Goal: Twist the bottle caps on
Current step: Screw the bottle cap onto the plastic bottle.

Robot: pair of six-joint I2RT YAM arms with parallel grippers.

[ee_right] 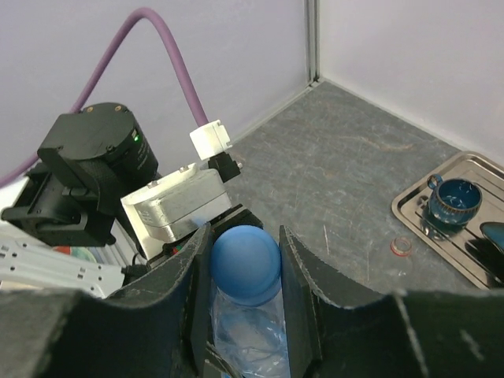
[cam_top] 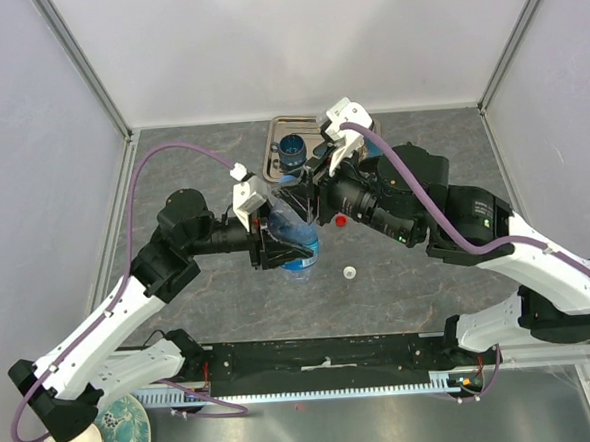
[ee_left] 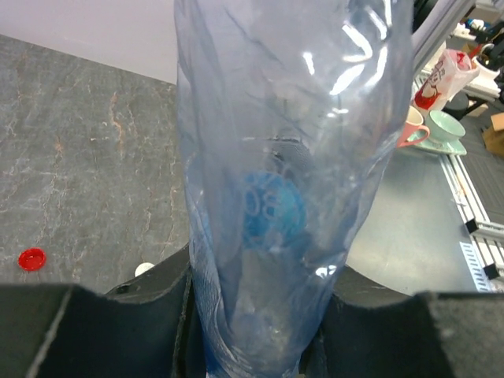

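Grey stone-look tabletop (cam_top: pixel 400 295) inside a white-walled box, metal tray (cam_top: pixel 271 162) w/ a dark blue cup (cam_top: pixel 293 149) at the far edge. Action's all mid-table tho.

Left gripper (cam_top: pixel 283 246) is clamped round the body of a clear blue-ish bottle (ee_left: pixel 291 157), holding it up off the surface w/ a finger pressed in on each side. Right gripper (cam_top: pixel 316 194) has its fingers squeezed onto the blue cap (ee_right: pixel 246 264), one pad tight on either side.

Key bit imo: the cap sits right at the bottle's neck end, and the clear body shows directly under it in the right wrist view. So the bottle's long axis runs from the left fingers up toward the right ones, tilted a bit toward the far side going by the top cam. Cap axis & bottle axis look roughly lined up, but can't tell if the threads have caught bc the neck's hidden behind the cap. Right arm is the one on the cap, so twisting is prob its job while left just braces.

Red cap (cam_top: pixel 341 219) & white cap (cam_top: pixel 349 273) lie loose on the table just right of the bottle, not on anything.
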